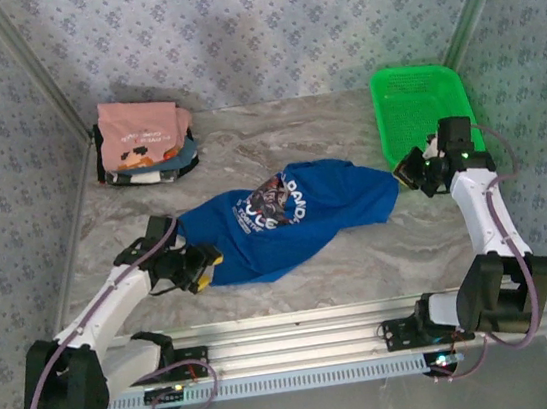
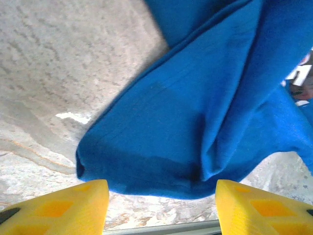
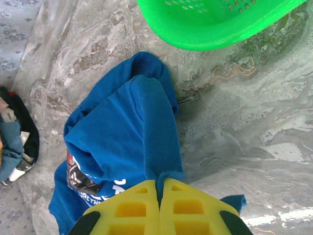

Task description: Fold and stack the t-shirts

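From my seat the biggest thing in view is the grey marbled counter (image 1: 381, 251), walled by patterned blue-grey panels. Spread across its middle lies the royal-blue cloth t-shirt (image 1: 285, 218) with a round white, red and dark print facing up. It is crumpled, not flat, and runs from about 8 o'clock to 3 o'clock of the counter's centre.

At 2 o'clock, against the far right corner, sits the green plastic mesh basket (image 1: 422, 104). Its near rim (image 3: 220, 24) is close to the blue shirt's right end but apart from it. At 10 o'clock, well apart from the blue shirt, I see a stack of folded t-shirts (image 1: 146, 156), darker ones underneath and a salmon-pink t-shirt (image 1: 143, 131) with white lettering on top.

The right claw (image 1: 408, 169) is at the blue shirt's 3 o'clock edge. On its wrist camera the yellow fingers (image 3: 186, 205) are pressed together, clenched on a ridge of the blue cloth (image 3: 132, 127) that runs straight into the seam between them.

The left claw (image 1: 201, 264) is at the shirt's 8 o'clock end, low over the counter. Its wrist camera shows the two yellow fingers (image 2: 63, 205) standing wide apart, released. A rounded fold of the blue fabric (image 2: 195, 122) lies just beyond the tips, and nothing is pinched between them.
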You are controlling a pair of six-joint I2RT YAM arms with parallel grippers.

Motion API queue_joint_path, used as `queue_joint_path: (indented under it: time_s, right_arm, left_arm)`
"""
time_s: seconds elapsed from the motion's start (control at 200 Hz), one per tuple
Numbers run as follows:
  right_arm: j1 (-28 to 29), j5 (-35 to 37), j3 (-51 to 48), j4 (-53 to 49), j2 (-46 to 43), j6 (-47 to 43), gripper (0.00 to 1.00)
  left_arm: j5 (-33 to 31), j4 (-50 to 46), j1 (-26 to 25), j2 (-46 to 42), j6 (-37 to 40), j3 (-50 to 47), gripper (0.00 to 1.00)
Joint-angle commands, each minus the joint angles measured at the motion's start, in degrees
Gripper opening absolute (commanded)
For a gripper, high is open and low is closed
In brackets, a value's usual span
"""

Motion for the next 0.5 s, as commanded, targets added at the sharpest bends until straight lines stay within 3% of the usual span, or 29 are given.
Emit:
queue_joint_path:
  time_s: [0.0, 0.265, 0.495]
  right_arm:
    - [0.0, 0.2, -0.2, -0.3, 0.7, -1.7, 0.00]
    - [0.1, -0.5, 0.1, -0.1, 1.4, -2.1, 0.00]
    - [0.4, -1.0, -0.1, 0.5, 1.8, -2.1, 0.00]
  left_arm:
    - [0.1, -2.0, 0.2, 1.1, -1.1, -0.9, 0.57]
    - [1.0, -7.7, 0.2, 1.4, -0.4, -1.3, 0.56]
    - [2.5, -1.1, 0.0, 2.0, -4.8, -4.3, 0.57]
